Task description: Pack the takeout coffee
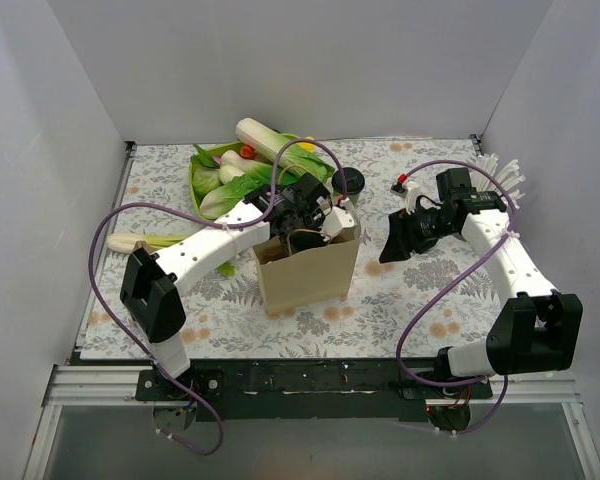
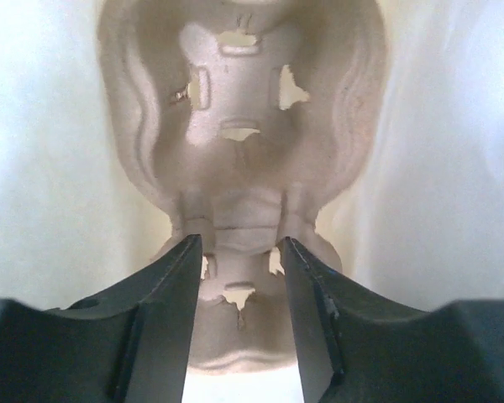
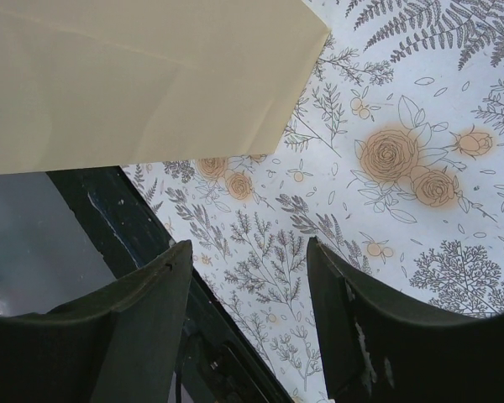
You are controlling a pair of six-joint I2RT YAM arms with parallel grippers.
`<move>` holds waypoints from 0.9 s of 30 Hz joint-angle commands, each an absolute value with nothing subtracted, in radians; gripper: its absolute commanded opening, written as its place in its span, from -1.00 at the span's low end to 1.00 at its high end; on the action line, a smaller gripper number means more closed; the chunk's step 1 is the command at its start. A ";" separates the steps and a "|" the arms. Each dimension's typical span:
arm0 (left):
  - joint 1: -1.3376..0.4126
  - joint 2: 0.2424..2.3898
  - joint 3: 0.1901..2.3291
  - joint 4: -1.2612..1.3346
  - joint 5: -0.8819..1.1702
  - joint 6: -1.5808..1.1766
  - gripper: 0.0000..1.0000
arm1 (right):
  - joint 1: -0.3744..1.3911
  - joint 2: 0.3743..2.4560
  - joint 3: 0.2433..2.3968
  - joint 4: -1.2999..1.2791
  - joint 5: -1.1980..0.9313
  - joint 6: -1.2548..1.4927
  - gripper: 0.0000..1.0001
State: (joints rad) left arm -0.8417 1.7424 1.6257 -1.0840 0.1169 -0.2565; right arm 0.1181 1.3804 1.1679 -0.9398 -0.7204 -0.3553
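A brown paper bag (image 1: 308, 268) stands open in the middle of the table; its side also shows in the right wrist view (image 3: 151, 75). My left gripper (image 1: 320, 225) reaches into the bag's mouth. In the left wrist view it (image 2: 239, 239) is part open over the middle ridge of a moulded pulp cup carrier (image 2: 239, 126) between the bag's pale walls. The green cup stands on the mat behind the bag. A round black lid (image 1: 347, 180) is on the cup. My right gripper (image 1: 395, 250) is open and empty above the mat right of the bag (image 3: 248, 243).
Bok choy and other vegetables on a green plate (image 1: 240, 170) lie at the back left. A leek (image 1: 145, 240) lies at the left. White straws (image 1: 505, 175) stand at the back right wall. A small red-tipped cable plug is on my right gripper. White walls enclose three sides.
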 commanded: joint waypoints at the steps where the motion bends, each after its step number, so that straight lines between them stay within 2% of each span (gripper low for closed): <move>1: -0.844 1.683 1.641 -1.040 0.136 -0.255 -0.05 | 0.114 1.351 1.192 -0.956 -0.726 -0.365 0.29; 8: -0.844 1.672 1.666 -1.035 0.150 -0.236 0.19 | 0.114 1.358 1.209 -0.960 -0.735 -0.367 0.30; 18: -0.838 1.643 1.779 -1.040 0.250 -0.173 0.37 | 0.114 1.358 1.223 -0.956 -0.755 -0.362 0.30; 24: -0.830 1.621 1.861 -0.994 0.317 -0.173 0.39 | 0.115 1.361 1.239 -0.959 -0.770 -0.365 0.31; 27: -0.830 1.597 1.934 -0.939 0.339 -0.204 0.51 | 0.115 1.356 1.232 -0.959 -0.770 -0.365 0.32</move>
State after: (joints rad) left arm -0.8356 1.6863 1.8256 -1.0264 0.2737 -0.1841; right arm 0.1181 1.3804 1.2007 -0.9451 -0.7418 -0.3622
